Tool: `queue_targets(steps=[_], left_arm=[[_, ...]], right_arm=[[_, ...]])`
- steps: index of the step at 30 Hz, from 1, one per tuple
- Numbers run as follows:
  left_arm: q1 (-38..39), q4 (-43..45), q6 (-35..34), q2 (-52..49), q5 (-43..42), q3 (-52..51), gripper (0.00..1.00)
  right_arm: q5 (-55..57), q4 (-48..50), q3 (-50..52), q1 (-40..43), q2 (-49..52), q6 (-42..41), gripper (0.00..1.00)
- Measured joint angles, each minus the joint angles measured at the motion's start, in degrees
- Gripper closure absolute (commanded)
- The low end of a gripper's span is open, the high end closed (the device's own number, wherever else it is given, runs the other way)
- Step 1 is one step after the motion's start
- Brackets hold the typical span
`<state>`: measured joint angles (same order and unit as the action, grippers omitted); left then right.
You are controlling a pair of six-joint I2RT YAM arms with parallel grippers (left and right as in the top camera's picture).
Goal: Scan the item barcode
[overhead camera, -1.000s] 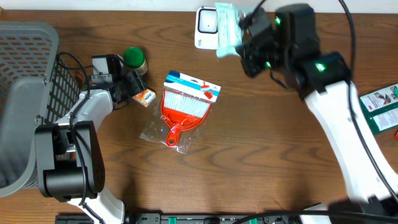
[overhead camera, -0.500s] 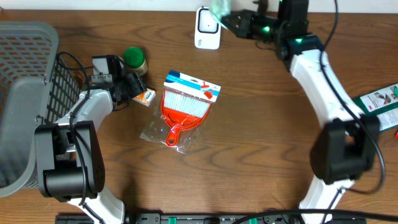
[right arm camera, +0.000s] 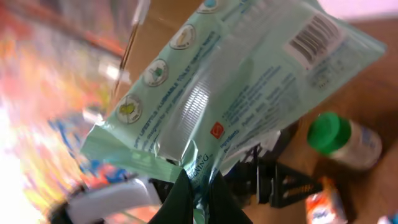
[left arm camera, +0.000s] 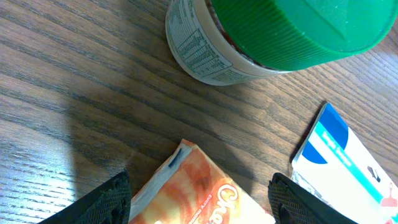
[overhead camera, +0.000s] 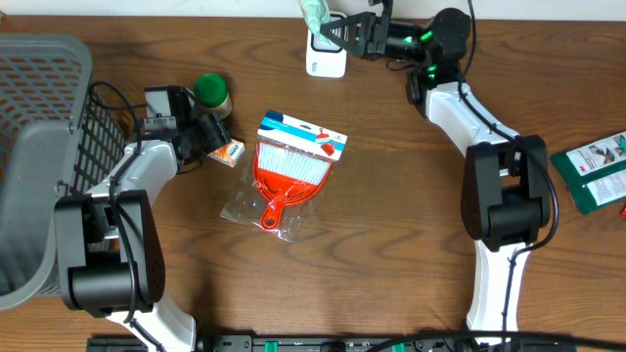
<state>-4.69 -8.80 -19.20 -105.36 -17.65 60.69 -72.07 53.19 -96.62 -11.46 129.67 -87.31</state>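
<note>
right fingers [right arm camera: 177, 202] clamp lower edge of green packet [right arm camera: 236, 81]

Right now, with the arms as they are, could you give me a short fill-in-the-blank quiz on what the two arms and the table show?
1. The right gripper is shut on a pale ___ pack that bears a barcode.
2. The left gripper stands ___, its fingers either side of an orange crayon box.
3. The jar next to that crayon box has a green ___.
4. At the left edge of the table stands a grey ___.
Missing words: green; open; lid; basket.
</note>
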Motion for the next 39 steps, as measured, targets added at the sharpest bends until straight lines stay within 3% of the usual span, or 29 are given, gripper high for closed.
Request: queue_targets(steps=[9,18,23,39], left_arm=[[0.0,-0.5,0.0,0.0,0.0,0.0,0.29],[0.0,-0.5,0.0,0.0,0.5,0.0,0.29],[0.0,-0.7,0.0,0.0,1.8,0.0,0.29],[0.0,-0.8,0.0,0.0,2.6,0.0,0.29]], right_arm=[[3.5,-3.9,0.0,4.8,9.2,-6.6,0.99],[3.0,16.2,-0.3,7.1,15.6,-15.4,0.99],[1.8,17.6,-3.9,5.8,15.6,-18.8,0.99],[3.0,13.8,-5.6,-0.1,15.6,-14.8,0.99]])
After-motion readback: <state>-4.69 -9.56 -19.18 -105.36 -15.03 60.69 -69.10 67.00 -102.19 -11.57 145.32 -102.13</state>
